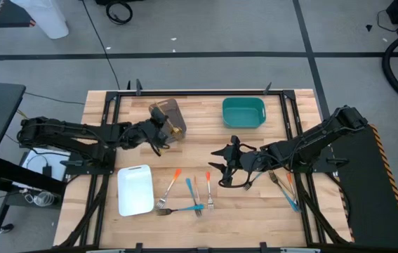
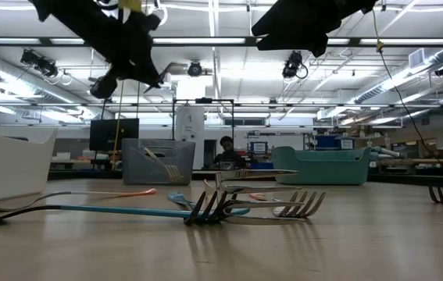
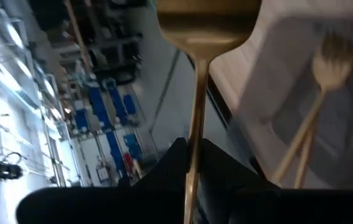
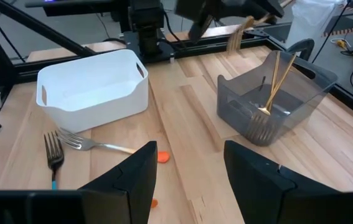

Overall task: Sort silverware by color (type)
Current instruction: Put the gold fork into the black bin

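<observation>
Left hand (image 1: pixel 162 133) closed on gold fork (image 3: pixel 196 74), apparently over grey tray (image 1: pixel 173 112); right hand (image 1: pixel 228 164) part open, empty, above bench (image 1: pixel 206 140).

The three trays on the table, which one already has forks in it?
The grey tray, at the table's far side beside the left gripper: gold forks stand inside it. The teal tray and the white tray show none.

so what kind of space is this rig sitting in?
Looks like a large open robotics lab or workshop. The low view shows an industrial ceiling with strip lights and a person at monitors behind the wooden table; the high view shows cables on concrete floor.
</observation>
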`<state>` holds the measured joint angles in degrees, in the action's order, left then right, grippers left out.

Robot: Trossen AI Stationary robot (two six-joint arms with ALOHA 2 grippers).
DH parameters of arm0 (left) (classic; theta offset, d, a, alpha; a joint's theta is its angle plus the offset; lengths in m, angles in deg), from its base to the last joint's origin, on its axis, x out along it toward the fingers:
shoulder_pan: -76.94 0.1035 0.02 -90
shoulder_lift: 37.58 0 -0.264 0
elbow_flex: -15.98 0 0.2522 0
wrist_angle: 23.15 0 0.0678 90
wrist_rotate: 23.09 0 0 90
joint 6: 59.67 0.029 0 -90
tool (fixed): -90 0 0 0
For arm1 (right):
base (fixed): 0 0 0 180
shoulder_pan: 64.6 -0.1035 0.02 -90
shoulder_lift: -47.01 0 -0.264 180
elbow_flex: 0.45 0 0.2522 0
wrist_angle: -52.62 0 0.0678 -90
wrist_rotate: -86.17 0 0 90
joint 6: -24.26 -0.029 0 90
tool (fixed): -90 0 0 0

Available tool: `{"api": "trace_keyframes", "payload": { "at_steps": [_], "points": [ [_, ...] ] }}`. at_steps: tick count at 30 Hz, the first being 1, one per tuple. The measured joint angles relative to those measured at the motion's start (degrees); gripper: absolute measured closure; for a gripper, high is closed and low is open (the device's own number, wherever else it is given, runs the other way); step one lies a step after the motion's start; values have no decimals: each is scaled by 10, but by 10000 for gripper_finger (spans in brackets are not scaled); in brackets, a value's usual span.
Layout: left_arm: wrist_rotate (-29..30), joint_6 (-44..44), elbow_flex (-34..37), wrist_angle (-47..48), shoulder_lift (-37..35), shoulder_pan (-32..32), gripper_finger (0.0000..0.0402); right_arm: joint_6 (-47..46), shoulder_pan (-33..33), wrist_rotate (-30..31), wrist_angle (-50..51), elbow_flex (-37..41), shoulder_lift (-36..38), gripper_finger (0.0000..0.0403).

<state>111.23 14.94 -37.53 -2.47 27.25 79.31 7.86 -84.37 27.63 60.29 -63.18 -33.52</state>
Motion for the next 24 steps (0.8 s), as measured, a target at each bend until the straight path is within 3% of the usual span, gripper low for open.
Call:
{"api": "trace_keyframes", "payload": {
  "at_steps": [12, 24],
  "points": [
    [26, -19, 0, 36, 60, 95, 369, 3, 0, 0, -12, 0, 0, 205],
    [36, -4, -11, 84, 110, 116, 369, 7, 0, 0, -17, 0, 0, 205]
  ]
}}
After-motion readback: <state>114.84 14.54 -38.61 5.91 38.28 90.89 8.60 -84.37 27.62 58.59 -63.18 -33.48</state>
